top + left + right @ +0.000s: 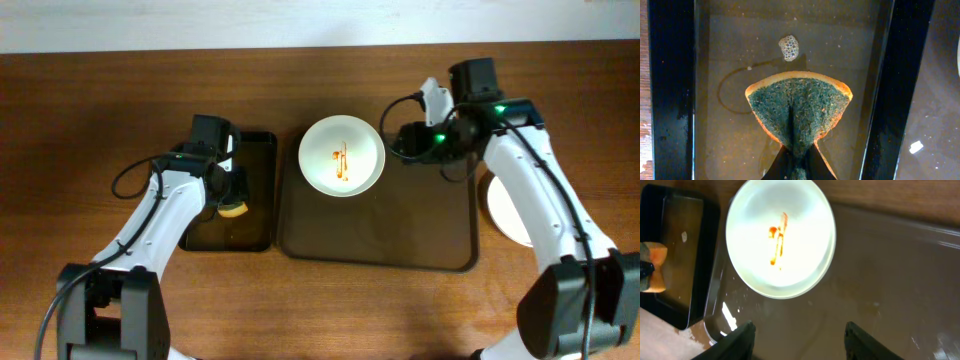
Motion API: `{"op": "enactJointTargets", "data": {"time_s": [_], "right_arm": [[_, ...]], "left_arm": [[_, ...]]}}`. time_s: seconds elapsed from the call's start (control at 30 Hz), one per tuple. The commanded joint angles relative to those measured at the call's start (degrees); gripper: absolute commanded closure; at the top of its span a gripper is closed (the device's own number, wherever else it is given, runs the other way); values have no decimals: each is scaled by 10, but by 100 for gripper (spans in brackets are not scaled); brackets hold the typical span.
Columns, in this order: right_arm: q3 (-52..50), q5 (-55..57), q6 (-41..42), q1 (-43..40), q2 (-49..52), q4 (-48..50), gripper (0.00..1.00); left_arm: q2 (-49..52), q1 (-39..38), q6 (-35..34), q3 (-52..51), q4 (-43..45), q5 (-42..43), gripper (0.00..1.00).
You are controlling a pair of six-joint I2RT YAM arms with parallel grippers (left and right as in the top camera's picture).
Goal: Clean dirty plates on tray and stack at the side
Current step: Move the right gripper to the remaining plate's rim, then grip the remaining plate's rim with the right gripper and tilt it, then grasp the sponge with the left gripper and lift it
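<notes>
One white plate (342, 156) with an orange-red sauce squiggle lies at the back left of the large dark brown tray (400, 230); it also shows in the right wrist view (780, 237). A plain white plate (503, 212) lies on the table right of the tray, partly hidden by my right arm. My right gripper (408, 140) is open and empty, just right of the dirty plate above the tray (880, 280). My left gripper (232, 200) is shut on a sponge (797, 112) with a green scouring face and orange edge, held over the narrow black tray (670, 90).
The narrow black tray (240, 190) lies left of the brown tray and holds a film of water with a patch of foam (788, 48). The table (100, 120) is brown wood.
</notes>
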Motion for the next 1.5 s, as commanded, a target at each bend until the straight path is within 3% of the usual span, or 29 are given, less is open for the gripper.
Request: {"op": "enactJointTargets", "data": {"time_s": [0.0, 0.23, 0.4, 0.6, 0.73, 0.93, 1.1, 1.33, 1.4, 1.47], "right_arm": [[-2, 12, 21, 22, 53, 37, 41], [-2, 41, 69, 28, 156, 151, 47], [-2, 42, 92, 28, 198, 160, 55], [-2, 35, 94, 34, 216, 159, 74], [-2, 35, 94, 43, 216, 132, 96], [-1, 39, 94, 42, 183, 14, 96], [-3, 76, 94, 43, 175, -92, 96], [-3, 87, 92, 43, 175, -104, 96], [-3, 87, 92, 43, 175, -104, 96], [-3, 87, 92, 43, 175, -104, 96]], "left_arm": [[1, 1, 9, -2, 0, -2, 100], [1, 1, 9, -2, 0, -2, 100], [1, 1, 9, -2, 1, -2, 100], [1, 1, 9, -2, 1, -2, 100], [1, 1, 9, -2, 1, -2, 100], [1, 1, 12, -2, 11, -2, 100], [5, 1, 113, -2, 67, 14, 100], [116, 1, 136, -2, 96, 61, 100], [143, 2, 139, -2, 94, 53, 100], [163, 1, 133, -2, 81, -10, 100]]}}
